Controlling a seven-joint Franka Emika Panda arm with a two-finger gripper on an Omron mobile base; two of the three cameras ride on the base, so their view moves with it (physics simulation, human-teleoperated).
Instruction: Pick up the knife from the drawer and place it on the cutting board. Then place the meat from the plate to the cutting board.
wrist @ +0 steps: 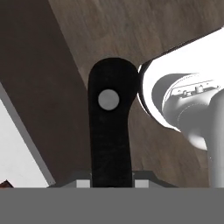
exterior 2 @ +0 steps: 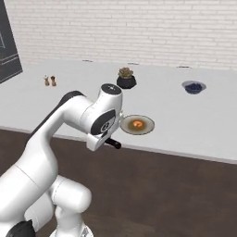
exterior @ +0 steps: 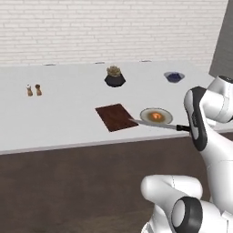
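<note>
Where a white brick wall (exterior: 113, 27) closes the room at the back, stretches below it a long pale counter (exterior: 59, 118), fronted by dark brown wood (exterior: 68, 182) down to a wooden floor. On the counter, from large to small: dark reddish cutting board (exterior: 116, 117) lying flat near the front edge; just beside it to the right, the round cream-rimmed plate (exterior: 156, 115) with the small orange meat (exterior: 156, 116) at its centre; farther back a black pot with a plant (exterior: 114, 76), a dark blue bowl (exterior: 174, 76), and well off to the left two small shakers (exterior: 33, 90). Held out by the counter's front edge, the knife (exterior: 157, 124), blade tip reaching to the board's right edge, black handle clamped in the closed gripper (wrist: 110, 181).
</note>
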